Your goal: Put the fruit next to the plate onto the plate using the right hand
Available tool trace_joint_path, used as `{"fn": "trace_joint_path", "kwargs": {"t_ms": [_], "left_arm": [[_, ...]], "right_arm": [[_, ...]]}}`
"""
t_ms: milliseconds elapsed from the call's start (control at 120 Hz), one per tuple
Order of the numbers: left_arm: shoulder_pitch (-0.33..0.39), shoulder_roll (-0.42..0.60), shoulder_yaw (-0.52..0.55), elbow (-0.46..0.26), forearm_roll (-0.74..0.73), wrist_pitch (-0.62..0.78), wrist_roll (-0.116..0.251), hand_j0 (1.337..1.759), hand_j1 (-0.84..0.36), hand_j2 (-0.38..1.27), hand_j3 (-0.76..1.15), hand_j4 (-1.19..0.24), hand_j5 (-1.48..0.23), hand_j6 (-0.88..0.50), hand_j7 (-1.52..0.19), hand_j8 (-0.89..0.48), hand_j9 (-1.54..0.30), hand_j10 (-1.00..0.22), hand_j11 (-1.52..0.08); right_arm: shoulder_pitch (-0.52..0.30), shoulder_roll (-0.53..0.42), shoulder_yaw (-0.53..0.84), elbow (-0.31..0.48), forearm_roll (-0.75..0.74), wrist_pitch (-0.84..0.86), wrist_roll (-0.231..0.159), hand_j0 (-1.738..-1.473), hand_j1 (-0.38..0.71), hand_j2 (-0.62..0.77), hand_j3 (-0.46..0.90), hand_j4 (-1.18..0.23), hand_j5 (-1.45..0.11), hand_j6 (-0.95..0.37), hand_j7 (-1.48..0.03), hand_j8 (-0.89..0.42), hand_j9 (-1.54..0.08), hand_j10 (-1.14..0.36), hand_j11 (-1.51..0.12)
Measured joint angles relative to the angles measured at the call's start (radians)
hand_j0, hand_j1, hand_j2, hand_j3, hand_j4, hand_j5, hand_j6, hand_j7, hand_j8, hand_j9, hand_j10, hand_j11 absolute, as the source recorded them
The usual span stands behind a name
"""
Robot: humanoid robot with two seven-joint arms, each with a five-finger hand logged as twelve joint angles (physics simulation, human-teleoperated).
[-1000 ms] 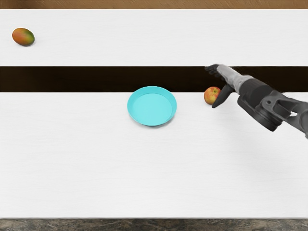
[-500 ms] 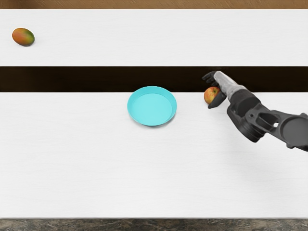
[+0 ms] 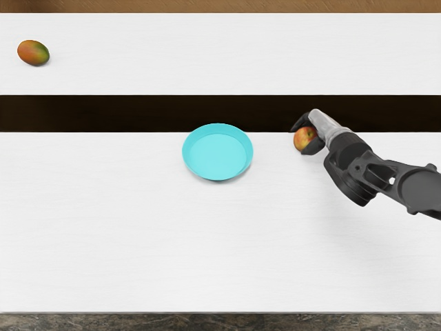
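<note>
**White tabletop: fruit held in the right hand, off to the plate's right**

White and wide, the near table [image 3: 207,248] is filling most of the view, with a dark mottled strip [image 3: 220,323] running along its near edge. The right arm [image 3: 386,181] is reaching in from the right edge, its bulky dark forearm angling up and leftward over the tabletop. Farther back, a turquoise plate [image 3: 218,170] is sitting near the table's far edge, holding nothing.

To the plate's right and well apart from it, the fruit [image 3: 302,138] – round, red and yellow – is sitting at the table's far edge. The right hand [image 3: 313,132] is cupping it: dark fingers [image 3: 300,123] are curling over its top while the thumb [image 3: 313,147] is pressing in from below, so the hand is gripping the fruit. Whether the fruit is touching the table or hanging just above it cannot be told.

Behind the hand a dark gap [image 3: 138,114] is separating the near table from a second white table [image 3: 241,55]. On that far surface, at the far left, a green-and-red mango [image 3: 33,52] is lying alone. A brown band [image 3: 220,5] is running along the top edge.
</note>
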Motion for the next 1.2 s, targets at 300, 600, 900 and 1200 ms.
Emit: {"fn": "trace_joint_path", "kwargs": {"t_ms": [300, 600, 900, 1200], "left_arm": [[0.000, 0.000, 0.000, 0.000, 0.000, 0.000, 0.000, 1.658, 0.07, 0.05, 0.00, -0.23, -0.30, -0.23, -0.30, -0.23, -0.30, -0.23, -0.30], [0.000, 0.000, 0.000, 0.000, 0.000, 0.000, 0.000, 1.658, 0.07, 0.05, 0.00, -0.23, -0.30, -0.23, -0.30, -0.23, -0.30, -0.23, -0.30], [0.000, 0.000, 0.000, 0.000, 0.000, 0.000, 0.000, 1.658, 0.07, 0.05, 0.00, -0.23, -0.30, -0.23, -0.30, -0.23, -0.30, -0.23, -0.30], [0.000, 0.000, 0.000, 0.000, 0.000, 0.000, 0.000, 1.658, 0.07, 0.05, 0.00, -0.23, -0.30, -0.23, -0.30, -0.23, -0.30, -0.23, -0.30]], "right_arm": [[0.029, -0.063, 0.055, 0.114, 0.037, 0.023, -0.006, -1.653, 0.24, 0.06, 0.00, -0.61, -0.81, -0.42, -0.80, -0.39, -0.81, -0.59, -0.81], [0.075, -0.049, 0.074, 0.273, 0.068, 0.039, -0.035, -1.655, 0.25, 0.07, 0.00, -0.60, -0.84, -0.41, -0.81, -0.37, -0.83, -0.58, -0.82], [0.078, 0.115, 0.074, 0.237, 0.070, 0.040, -0.037, -1.657, 0.26, 0.12, 0.00, -0.60, -0.87, -0.41, -0.82, -0.35, -0.86, -0.57, -0.84], [0.069, 0.248, 0.062, 0.117, 0.060, 0.039, -0.037, -1.657, 0.25, 0.11, 0.00, -0.58, -0.84, -0.41, -0.80, -0.36, -0.84, -0.56, -0.82]]}}
